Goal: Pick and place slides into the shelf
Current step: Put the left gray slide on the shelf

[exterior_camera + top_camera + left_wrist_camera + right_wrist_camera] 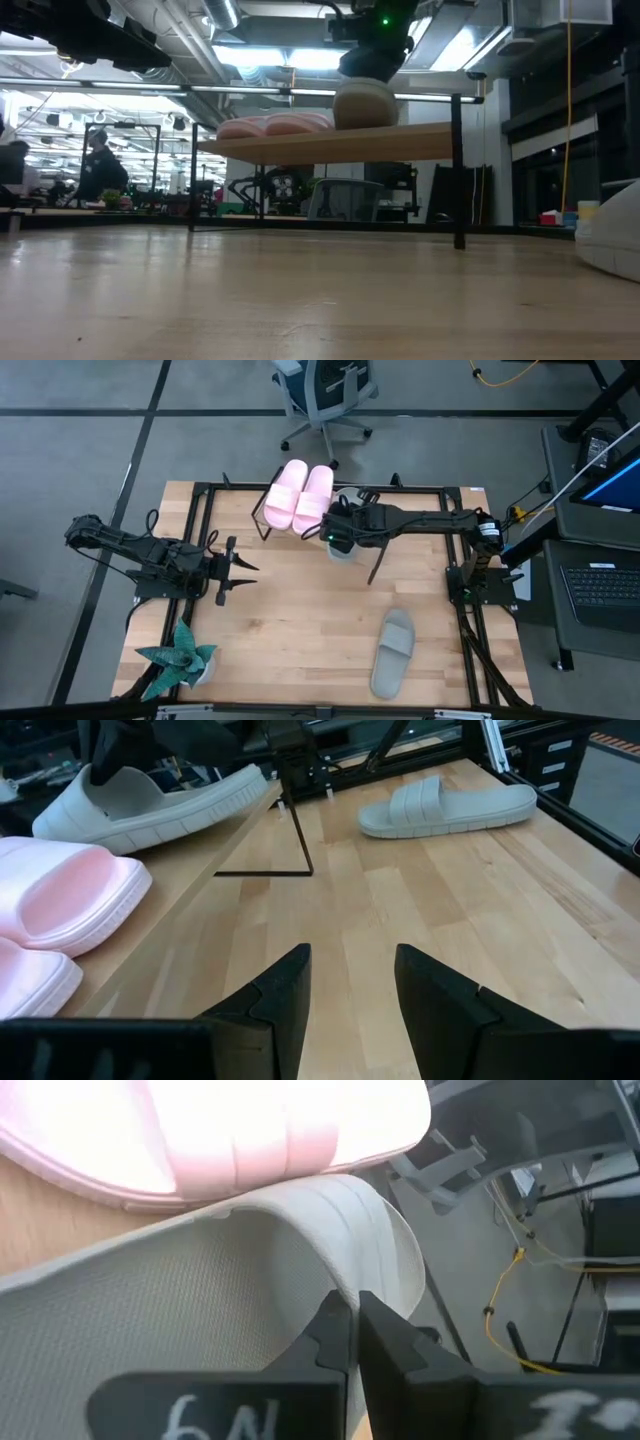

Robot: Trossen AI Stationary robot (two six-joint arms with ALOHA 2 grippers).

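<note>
A grey-green foam slide (200,1300), ribbed on its wide strap, sat on the slanted wood shelf (400,143) beside the pale pink pair (298,495), its strap pinched in the right gripper's (352,1330) fingers. Its mate (392,652) lay on the counter (290,620). The left gripper (350,995) hung open.

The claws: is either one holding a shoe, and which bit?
The right claw pinches the grey-green slide by its strap, over the shelf. The left claw is open, holding nothing.

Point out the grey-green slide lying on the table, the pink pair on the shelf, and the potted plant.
grey-green slide (393,652): high view, on its strap.
pink pair (299,495): high view, where the two slides meet.
potted plant (178,658): high view, on its leaves.
</note>
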